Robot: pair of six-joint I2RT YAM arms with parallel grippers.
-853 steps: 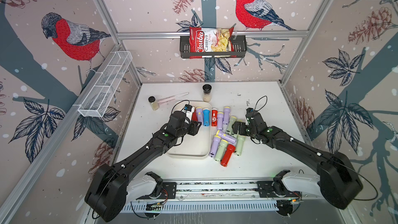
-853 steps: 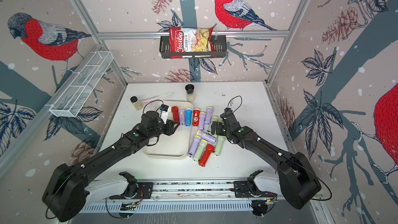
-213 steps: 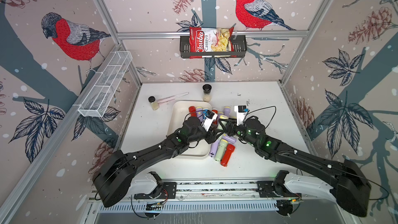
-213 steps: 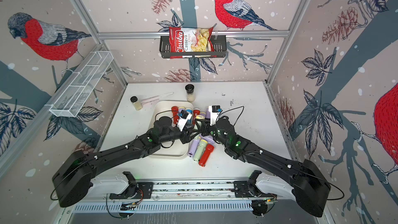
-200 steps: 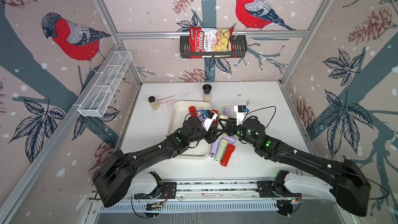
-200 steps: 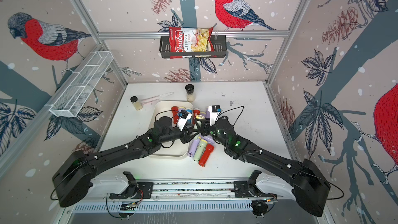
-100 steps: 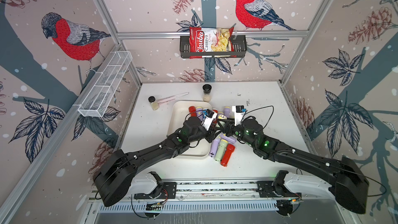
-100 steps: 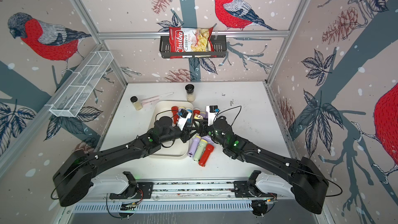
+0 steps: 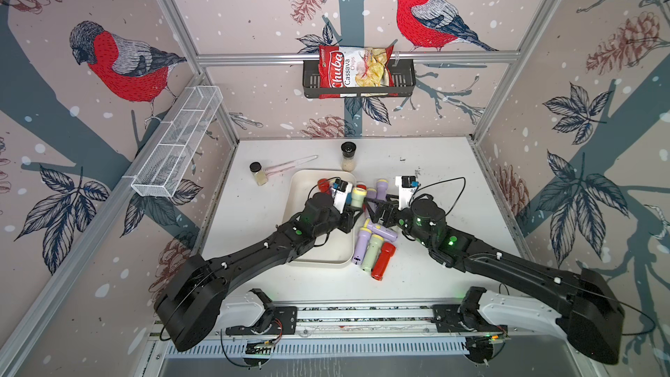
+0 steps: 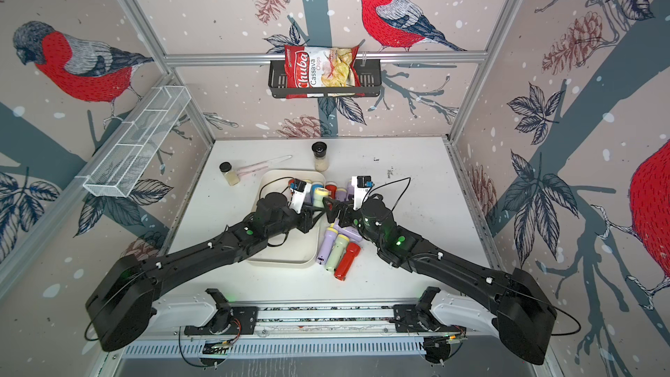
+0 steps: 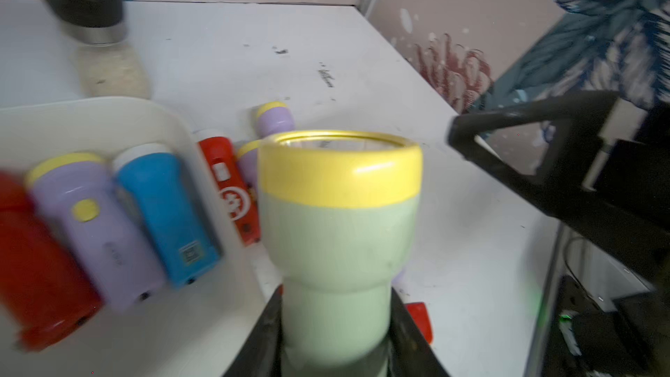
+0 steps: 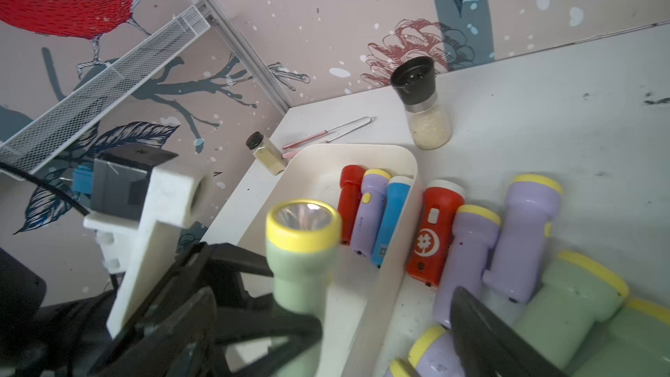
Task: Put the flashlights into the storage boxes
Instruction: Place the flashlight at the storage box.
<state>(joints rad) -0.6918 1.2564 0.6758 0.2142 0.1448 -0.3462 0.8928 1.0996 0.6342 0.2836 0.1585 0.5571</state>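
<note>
Handover stage. The pale green flashlight [image 11: 337, 241] is clamped by its handle in the left jaws, which are closed firmly on it. Its long axis stands roughly upright, yellow head up. It is held above the tray [image 9: 315, 262], over the rim nearest the loose pile [image 9: 373, 244] on the counter [image 9: 435, 161].

The right jaws stand wide open just beside the head and hold nothing.

Three flashlights [image 12: 369, 212] lie at the tray's far end roughly parallel to each other. A short inward shift by the left arm is judged sufficient.

Half a second earlier the right jaws appeared drawn in at the flashlight. They are now parted, and the arm poses are barely altered.
</note>
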